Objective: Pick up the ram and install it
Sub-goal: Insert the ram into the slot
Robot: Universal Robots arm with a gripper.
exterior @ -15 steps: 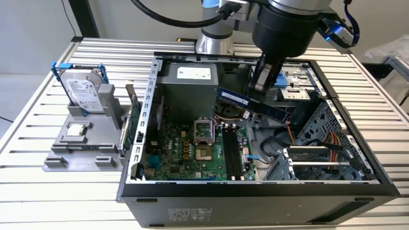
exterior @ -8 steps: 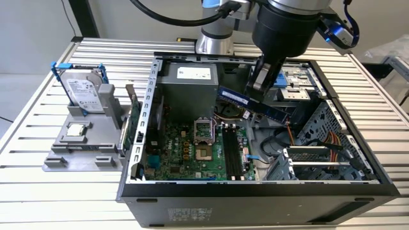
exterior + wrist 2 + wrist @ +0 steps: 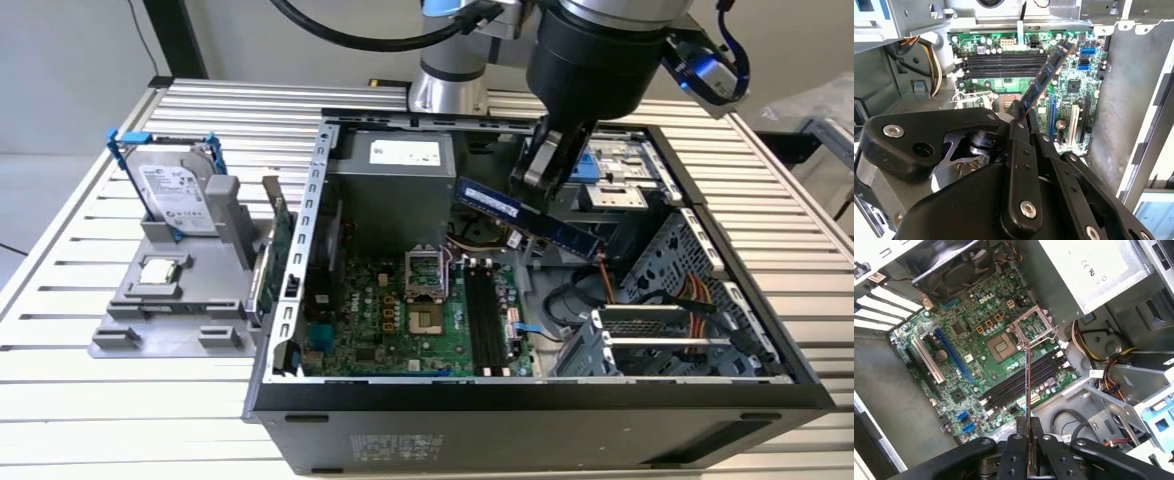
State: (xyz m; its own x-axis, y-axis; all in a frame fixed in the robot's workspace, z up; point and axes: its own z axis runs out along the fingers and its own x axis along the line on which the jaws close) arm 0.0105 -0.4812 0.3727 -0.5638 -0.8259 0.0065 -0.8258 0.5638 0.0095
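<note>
Step in hand: I've got the ram (image 3: pixel 527 216) up in the air over the open computer case (image 3: pixel 534 400), carrying it toward the memory slots (image 3: pixel 483 320) on the motherboard (image 3: pixel 387 310).
Claw: my claw (image 3: pixel 545 172) is clamped narrow on the ram, pinching the stick near its middle; in the first wrist view the fingers (image 3: pixel 1016 450) squeeze it edge-on.
Doing it well: as I judge it, the stick must sit level and run parallel to the slots before it goes down. Right now it's tilted, one end dipping toward the exterior view's right, so it wants squaring up first. I'd also line the board's edge right over one slot, not between two, and press straight down without twisting.
Ram versus claw: in the second wrist view the ram (image 3: pixel 1046 75) juts out beyond my fingertips, its far end hanging over the motherboard (image 3: pixel 1074 85) near the slots (image 3: pixel 999 59) but not touching them.
Elsewhere: the hard drive (image 3: pixel 180 195) stands in its holder on the table (image 3: pixel 54 300), well apart from the case.
</note>
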